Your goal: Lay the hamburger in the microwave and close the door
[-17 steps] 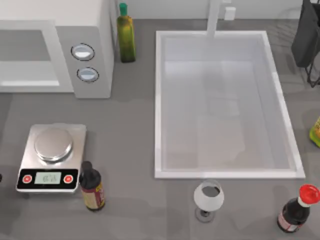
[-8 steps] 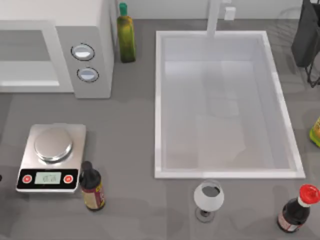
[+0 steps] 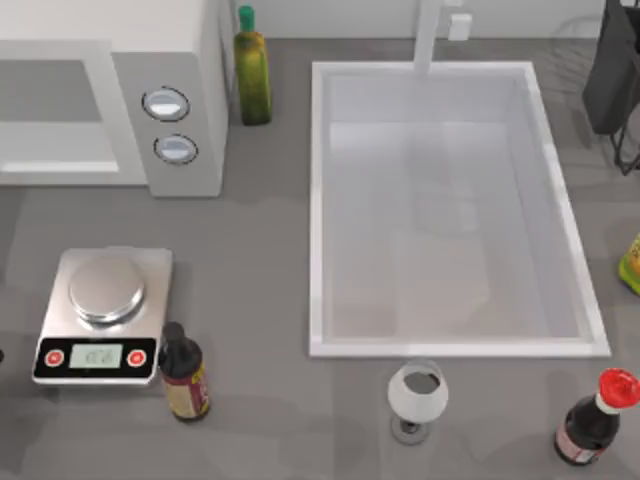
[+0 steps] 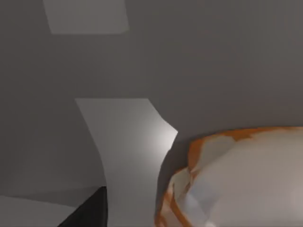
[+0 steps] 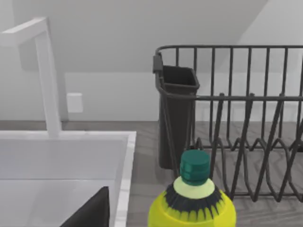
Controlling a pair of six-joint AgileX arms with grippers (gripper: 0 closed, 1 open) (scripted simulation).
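Tan-and-orange hamburger [image 4: 236, 182] sits right under left wrist camera, grip state unclear, so a loose hold could drop it short of the microwave [image 3: 170, 60].

On your grey table [image 3: 260, 250] stand the microwave [image 3: 170, 100] at far left, a steel scale [image 3: 100, 315], two dark sauce bottles [image 3: 183, 372], an oil bottle [image 3: 251, 75], a wine glass [image 3: 416, 397], a white sink [image 3: 318, 200] and a dish rack [image 5: 236, 123].
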